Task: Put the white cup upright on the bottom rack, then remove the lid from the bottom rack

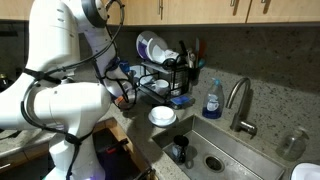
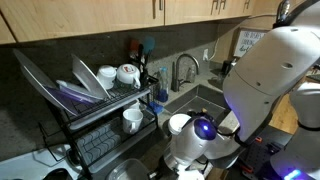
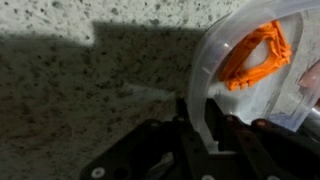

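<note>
Clear plastic lid (image 3: 250, 70) with its thin rim between my gripper's fingers, jaws opening to let it go. Slick edge, and a quick swing now could knock it.

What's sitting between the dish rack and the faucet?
A blue soap bottle stands on the counter between the dish rack and the faucet. You can see it in an exterior view.

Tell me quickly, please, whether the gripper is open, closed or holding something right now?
Gripper: partly open, letting go of the rim of the clear lid, as the wrist view shows.
</note>
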Controlling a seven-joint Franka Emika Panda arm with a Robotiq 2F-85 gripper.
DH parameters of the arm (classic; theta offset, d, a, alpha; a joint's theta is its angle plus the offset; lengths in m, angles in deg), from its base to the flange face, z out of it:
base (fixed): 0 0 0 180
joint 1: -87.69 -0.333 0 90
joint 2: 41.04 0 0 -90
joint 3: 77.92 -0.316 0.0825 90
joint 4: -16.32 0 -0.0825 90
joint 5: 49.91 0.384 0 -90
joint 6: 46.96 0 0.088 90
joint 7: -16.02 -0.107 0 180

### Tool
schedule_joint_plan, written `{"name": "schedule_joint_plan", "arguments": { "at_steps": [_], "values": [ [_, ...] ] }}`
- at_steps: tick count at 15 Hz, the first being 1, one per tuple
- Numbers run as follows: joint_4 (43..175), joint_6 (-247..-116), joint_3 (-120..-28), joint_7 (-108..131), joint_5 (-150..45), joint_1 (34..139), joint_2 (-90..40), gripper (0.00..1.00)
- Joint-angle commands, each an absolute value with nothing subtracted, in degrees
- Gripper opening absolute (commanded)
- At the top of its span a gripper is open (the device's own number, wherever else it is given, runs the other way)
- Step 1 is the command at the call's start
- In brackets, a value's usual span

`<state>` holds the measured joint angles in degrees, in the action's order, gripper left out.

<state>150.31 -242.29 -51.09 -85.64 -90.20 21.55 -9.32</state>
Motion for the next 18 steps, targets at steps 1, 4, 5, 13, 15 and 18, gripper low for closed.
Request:
{"name": "schedule_joint_plan", "arguments": {
  "at_steps": [1, 4, 5, 13, 15, 18],
  "values": [
    [151.51, -241.61, -52.90, -85.59, -91.73, 23.85, -12.49, 0.58],
    [152.32, -241.64, -51.39, -85.20, -91.17, 21.50, -14.11, 0.82],
    [152.41, -241.68, -51.35, -85.09, -91.23, 21.20, -14.52, 0.89],
    [151.74, -239.71, -56.12, -84.88, -95.36, 23.78, -15.81, 1.00],
    [151.56, -238.64, -57.48, -84.74, -96.91, 24.33, -16.11, 1.00],
    [151.76, -236.46, -58.04, -84.73, -97.92, 23.91, -17.26, 1.00]
  ]
}}
